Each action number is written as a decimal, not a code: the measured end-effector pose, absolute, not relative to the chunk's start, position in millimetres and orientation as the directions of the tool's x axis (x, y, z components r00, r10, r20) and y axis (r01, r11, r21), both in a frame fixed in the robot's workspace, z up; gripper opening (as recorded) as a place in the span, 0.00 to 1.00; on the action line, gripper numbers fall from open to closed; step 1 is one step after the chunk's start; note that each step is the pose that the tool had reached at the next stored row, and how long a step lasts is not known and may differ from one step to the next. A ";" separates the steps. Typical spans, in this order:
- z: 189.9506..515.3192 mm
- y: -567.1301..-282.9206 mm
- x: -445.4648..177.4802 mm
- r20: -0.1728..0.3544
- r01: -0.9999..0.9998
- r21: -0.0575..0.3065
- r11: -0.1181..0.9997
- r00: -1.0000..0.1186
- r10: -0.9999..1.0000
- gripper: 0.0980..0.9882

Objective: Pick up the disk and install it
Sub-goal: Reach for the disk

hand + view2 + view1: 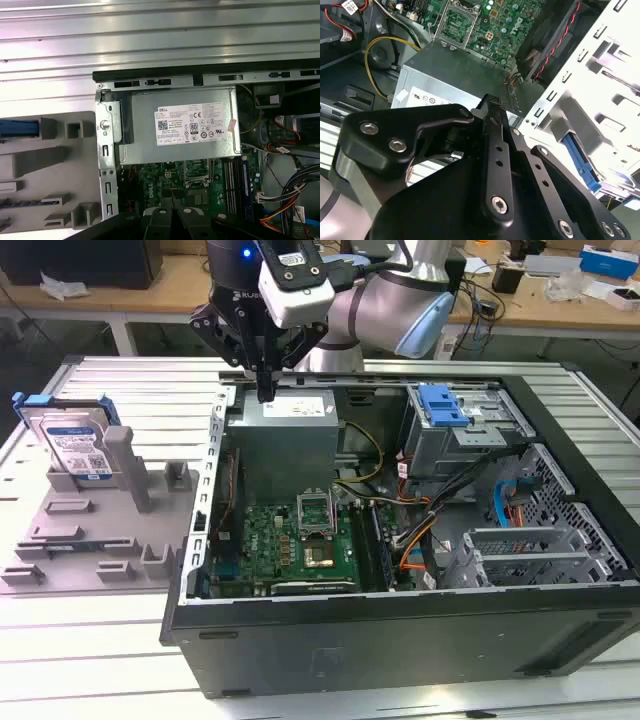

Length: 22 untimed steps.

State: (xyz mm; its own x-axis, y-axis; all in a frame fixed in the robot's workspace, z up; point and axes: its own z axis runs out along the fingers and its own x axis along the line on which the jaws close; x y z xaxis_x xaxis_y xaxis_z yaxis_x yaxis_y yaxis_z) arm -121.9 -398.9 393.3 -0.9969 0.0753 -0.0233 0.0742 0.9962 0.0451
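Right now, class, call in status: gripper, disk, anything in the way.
Gripper shut, empty, over the power supply. Disk upright in grey fixture, exterior view's left, untouched. Case wall stands between them.

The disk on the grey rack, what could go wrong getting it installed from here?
The tool hangs low over the power supply; moving straight toward the disk could clip the case wall between them. The disk stands on edge in the grey rack, so an off-centre grip may tip it. Loose cables beside the drive cage could snag.
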 end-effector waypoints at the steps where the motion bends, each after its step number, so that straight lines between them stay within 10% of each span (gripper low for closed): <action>1: 393.3 -398.9 -121.9 -0.023 0.074 0.045 0.996 -0.997 0.075 0.01; 22: 388.5 -395.2 -185.8 -0.019 0.074 0.045 0.996 -0.997 0.074 0.01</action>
State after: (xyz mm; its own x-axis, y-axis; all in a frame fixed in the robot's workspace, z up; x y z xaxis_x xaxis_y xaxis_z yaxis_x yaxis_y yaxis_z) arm -185.8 -395.2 388.5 -0.9970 0.0745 -0.0189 0.0736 0.9963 0.0447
